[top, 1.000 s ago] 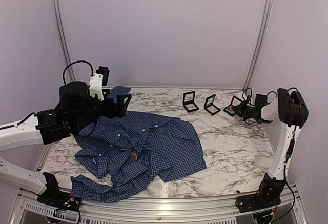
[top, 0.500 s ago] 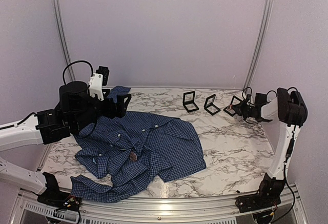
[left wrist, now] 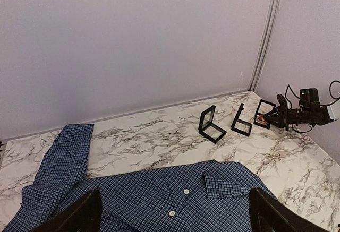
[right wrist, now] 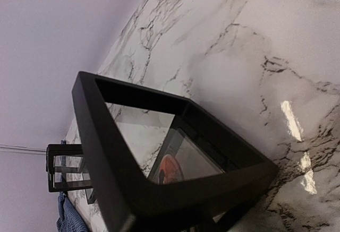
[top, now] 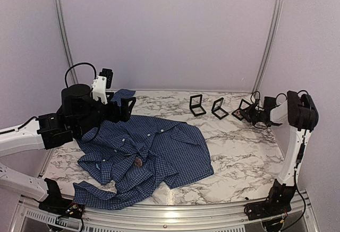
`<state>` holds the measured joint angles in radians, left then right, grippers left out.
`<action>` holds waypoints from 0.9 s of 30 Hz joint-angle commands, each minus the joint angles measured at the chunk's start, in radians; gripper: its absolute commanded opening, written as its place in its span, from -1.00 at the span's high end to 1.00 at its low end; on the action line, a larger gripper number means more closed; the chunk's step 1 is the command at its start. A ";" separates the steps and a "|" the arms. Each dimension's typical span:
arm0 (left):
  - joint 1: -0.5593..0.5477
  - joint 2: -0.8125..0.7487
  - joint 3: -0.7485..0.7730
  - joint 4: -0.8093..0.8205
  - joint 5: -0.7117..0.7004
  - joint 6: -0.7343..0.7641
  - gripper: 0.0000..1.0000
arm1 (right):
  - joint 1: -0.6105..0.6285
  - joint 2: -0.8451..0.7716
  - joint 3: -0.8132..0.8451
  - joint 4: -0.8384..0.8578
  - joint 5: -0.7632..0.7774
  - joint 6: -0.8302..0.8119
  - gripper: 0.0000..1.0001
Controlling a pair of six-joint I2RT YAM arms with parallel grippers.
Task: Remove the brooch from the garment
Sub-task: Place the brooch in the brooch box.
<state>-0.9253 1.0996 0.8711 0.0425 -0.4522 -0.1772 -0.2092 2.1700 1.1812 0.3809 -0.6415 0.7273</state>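
The garment (top: 159, 147), a dark blue checked shirt, lies spread on the marble table (top: 239, 152). The brooch (top: 138, 161), a small reddish-brown dot, sits on the shirt's front near the placket. My left gripper (top: 126, 108) hovers open above the shirt's collar end (left wrist: 223, 181), with its dark fingertips (left wrist: 74, 216) at the lower corners of the left wrist view and nothing between them. My right gripper (top: 254, 114) is at the back right, its tip against a black frame box (right wrist: 106, 152) that holds an orange round piece (right wrist: 170, 169). Its fingers are hidden.
Two more open black frame boxes (top: 197, 105) (top: 219, 108) stand in a row at the back, left of the one by the right gripper (left wrist: 264, 113). A shirt sleeve (left wrist: 58, 163) reaches toward the back left wall.
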 commanded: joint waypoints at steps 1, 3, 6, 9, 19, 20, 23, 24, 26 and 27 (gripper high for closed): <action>0.009 0.006 0.031 -0.020 0.010 -0.006 -0.98 | 0.014 -0.027 0.024 -0.052 0.039 -0.034 0.57; 0.008 0.007 0.031 -0.020 0.012 -0.006 -0.98 | 0.014 -0.033 0.025 -0.068 0.050 -0.045 0.56; 0.010 0.006 0.029 -0.020 0.013 -0.006 -0.98 | 0.016 -0.052 0.023 -0.086 0.074 -0.060 0.53; 0.011 0.005 0.028 -0.018 0.013 -0.005 -0.98 | 0.016 -0.070 0.020 -0.100 0.090 -0.069 0.52; 0.015 0.005 0.026 -0.015 0.020 -0.007 -0.98 | 0.017 -0.102 0.019 -0.161 0.138 -0.091 0.50; 0.014 0.005 0.026 -0.015 0.020 -0.007 -0.98 | 0.017 -0.107 0.017 -0.167 0.146 -0.093 0.50; 0.015 0.002 0.025 -0.015 0.019 -0.008 -0.98 | 0.017 -0.121 0.015 -0.189 0.169 -0.101 0.50; 0.015 0.003 0.025 -0.015 0.019 -0.008 -0.98 | 0.017 -0.124 0.014 -0.193 0.172 -0.103 0.50; 0.016 0.004 0.025 -0.013 0.018 -0.012 -0.98 | 0.017 -0.135 0.011 -0.205 0.184 -0.106 0.50; 0.016 0.006 0.025 -0.013 0.020 -0.015 -0.98 | 0.017 -0.139 0.010 -0.209 0.189 -0.110 0.50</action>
<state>-0.9161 1.0996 0.8711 0.0425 -0.4446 -0.1772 -0.2028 2.0853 1.1812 0.2146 -0.4965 0.6441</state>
